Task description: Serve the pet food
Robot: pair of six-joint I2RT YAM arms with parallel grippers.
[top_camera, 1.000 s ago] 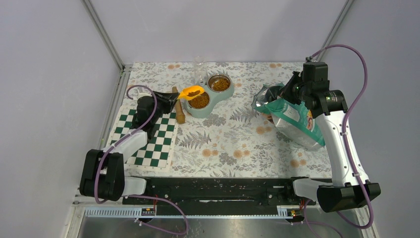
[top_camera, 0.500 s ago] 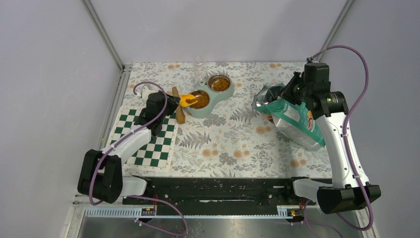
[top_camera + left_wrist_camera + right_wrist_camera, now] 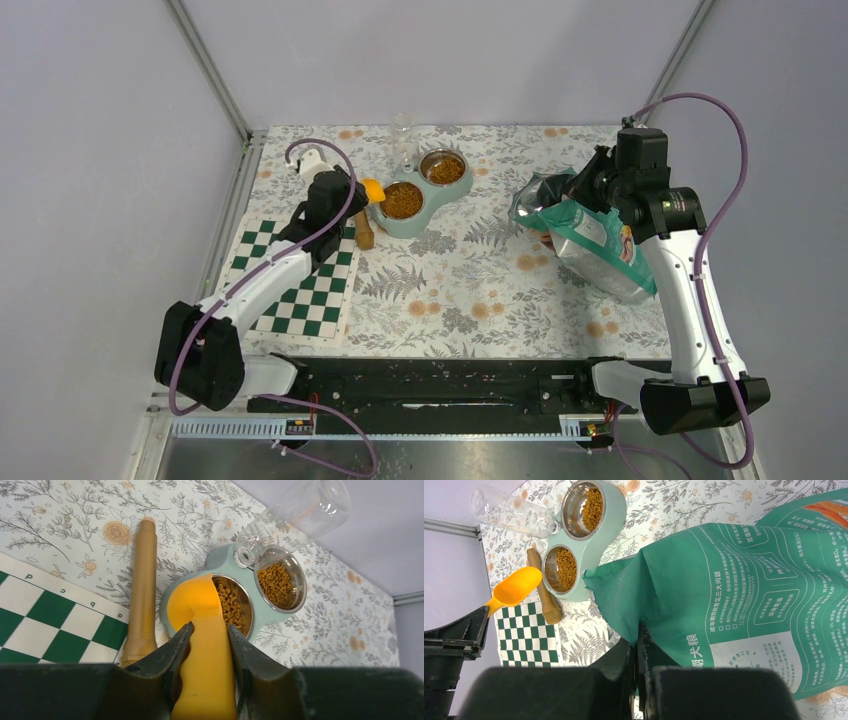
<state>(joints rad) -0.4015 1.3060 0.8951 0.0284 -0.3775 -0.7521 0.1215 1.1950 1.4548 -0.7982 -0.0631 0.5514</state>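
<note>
The pet food (image 3: 229, 602) lies in both feeder (image 3: 220, 564) bowls at the desk's (image 3: 470, 290) 12 o'clock. My left tool (image 3: 207, 632), arm stretched forward, clamps the orange scoop (image 3: 192, 602) at the feeder's 9 o'clock. My right tool (image 3: 638, 642), arm raised, pinches the bag (image 3: 734, 590) at 3 o'clock.

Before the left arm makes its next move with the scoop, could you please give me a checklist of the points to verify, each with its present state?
1. The left gripper clamps the handle of the orange scoop from both sides: ok.
2. The scoop's head is over the near bowl of the feeder: ok.
3. The scoop is emptied: cannot tell, its inside does not show clearly.
4. There is pet food in both bowls: ok.
5. The right gripper is shut on the edge of the bag: ok.
</note>
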